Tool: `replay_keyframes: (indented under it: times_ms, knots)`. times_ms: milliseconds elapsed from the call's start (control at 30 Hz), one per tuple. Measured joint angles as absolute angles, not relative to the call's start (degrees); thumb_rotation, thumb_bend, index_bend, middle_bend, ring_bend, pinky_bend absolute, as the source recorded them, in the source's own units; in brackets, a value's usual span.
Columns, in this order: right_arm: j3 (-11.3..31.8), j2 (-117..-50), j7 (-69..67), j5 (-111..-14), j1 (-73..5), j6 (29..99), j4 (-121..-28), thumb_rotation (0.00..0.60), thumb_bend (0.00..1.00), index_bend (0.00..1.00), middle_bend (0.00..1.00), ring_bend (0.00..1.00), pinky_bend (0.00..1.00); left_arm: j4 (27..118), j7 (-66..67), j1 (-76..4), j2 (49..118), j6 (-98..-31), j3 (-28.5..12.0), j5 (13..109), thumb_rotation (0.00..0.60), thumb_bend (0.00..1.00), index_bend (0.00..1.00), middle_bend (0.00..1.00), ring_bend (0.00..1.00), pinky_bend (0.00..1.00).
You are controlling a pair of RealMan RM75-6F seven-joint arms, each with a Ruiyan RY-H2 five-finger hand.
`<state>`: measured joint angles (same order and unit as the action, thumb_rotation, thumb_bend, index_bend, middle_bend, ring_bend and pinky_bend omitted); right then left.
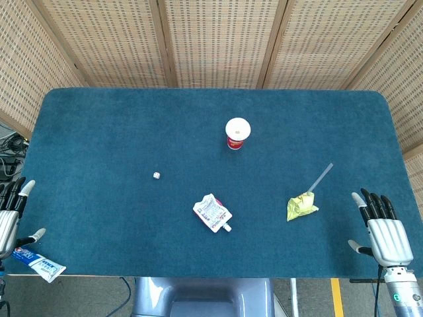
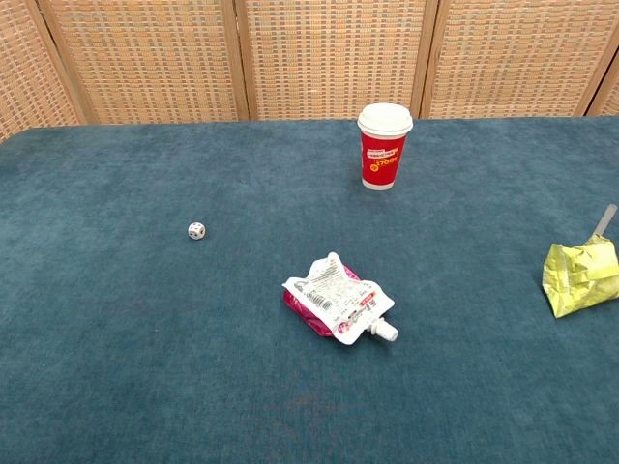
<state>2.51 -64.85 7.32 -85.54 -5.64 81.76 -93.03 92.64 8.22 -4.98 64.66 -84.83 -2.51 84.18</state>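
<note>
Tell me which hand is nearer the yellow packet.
Right. The right hand sits just beside the yellow packet at the table's edge; the left hand is across the table at the opposite edge.

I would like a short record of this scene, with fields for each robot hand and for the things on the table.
left robot hand: open, at the table's left edge, holds nothing; nearest a blue and white packet
right robot hand: open, at the right edge; nearest the yellow pouch
table: blue cloth
centre: pink and white spout pouch, lying flat
far side: red cup, upright, white lid
left of centre: small die
</note>
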Motion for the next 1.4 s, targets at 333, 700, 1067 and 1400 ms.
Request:
replay_keyframes:
  times_ms: [333, 700, 1067, 1400]
  knots:
    - [2.5, -64.7, 6.8, -85.6, -5.5, 82.0, -93.0, 0.600, 0.00, 0.00, 0.00, 0.00, 0.00, 92.9, 8.2, -5.0, 64.6, -85.0, -2.5, 84.3, 0.600, 0.00, 0.00, 0.00, 0.00, 0.00]
    - [2.5, -64.7, 6.9, -86.0, -5.5, 82.3, -93.1, 0.600, 0.00, 0.00, 0.00, 0.00, 0.00, 92.6, 8.1, -5.1, 64.7, -84.6, -2.5, 84.1, 0.600, 0.00, 0.00, 0.00, 0.00, 0.00]
    - [2.2, -64.8, 7.0, -86.6, -5.5, 82.4, -93.2, 0.600, 0.00, 0.00, 0.00, 0.00, 0.00, 92.8, 8.5, -5.6, 64.9, -84.4, -3.0, 84.1, 0.600, 0.05, 0.00, 0.00, 0.00, 0.00]
    - [1.8, -65.5, 8.0, -86.6, -5.8, 81.4, -92.7, 0.600, 0.00, 0.00, 0.00, 0.00, 0.00, 91.6, 10.3, -12.4, 66.5, -76.5, -6.9, 81.1, 0.600, 0.22, 0.17, 0.00, 0.00, 0.00]
